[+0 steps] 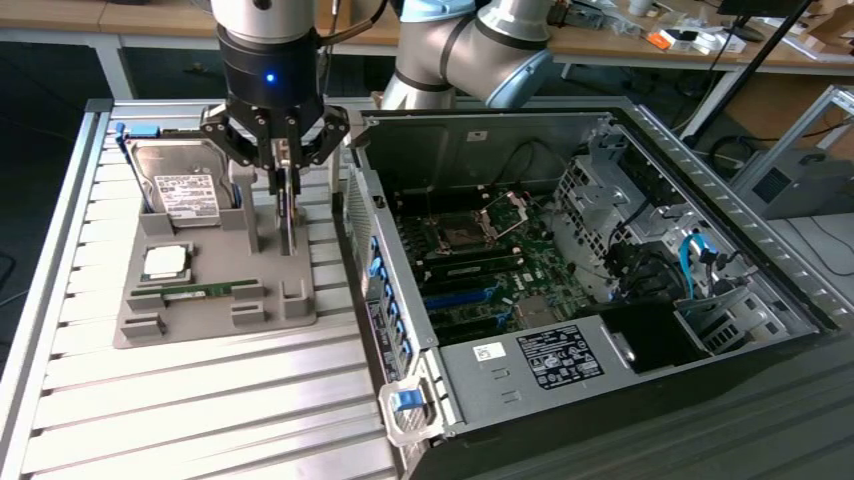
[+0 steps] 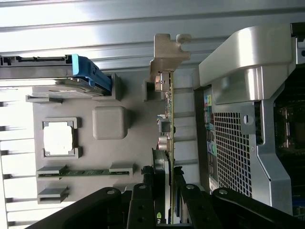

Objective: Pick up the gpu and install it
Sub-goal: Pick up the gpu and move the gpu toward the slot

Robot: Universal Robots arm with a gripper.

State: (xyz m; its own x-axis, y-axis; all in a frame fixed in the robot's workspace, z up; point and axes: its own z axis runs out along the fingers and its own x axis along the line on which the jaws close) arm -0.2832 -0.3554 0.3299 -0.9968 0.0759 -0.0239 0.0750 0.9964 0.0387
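**GPU gripped in the tray, not yet installed**

The gripper (image 1: 282, 160) is directly above the grey tray (image 1: 200, 322), and its fingers are pressed together on the top edge of the gpu (image 1: 286, 215), one on each flat side. The gpu stands upright on its long edge in a slot of the tray, on the side of the tray nearest the PC case (image 1: 400, 300). In the wrist view the silver bracket (image 2: 167, 52) is at the card end farthest from the gripper.

Progress, as I judge it: approach and grasp are done. The lower edge of the card seems to be still at the tray, so the lift is at most just begun; I cannot tell if it is already free. Transport to the case and seating on the motherboard (image 1: 494, 260) are left, i.e. most of the task.

Other parts in the tray, the hard drive (image 1: 180, 185), the CPU (image 1: 166, 262) and the RAM stick (image 1: 200, 290), lie apart from the gripper.
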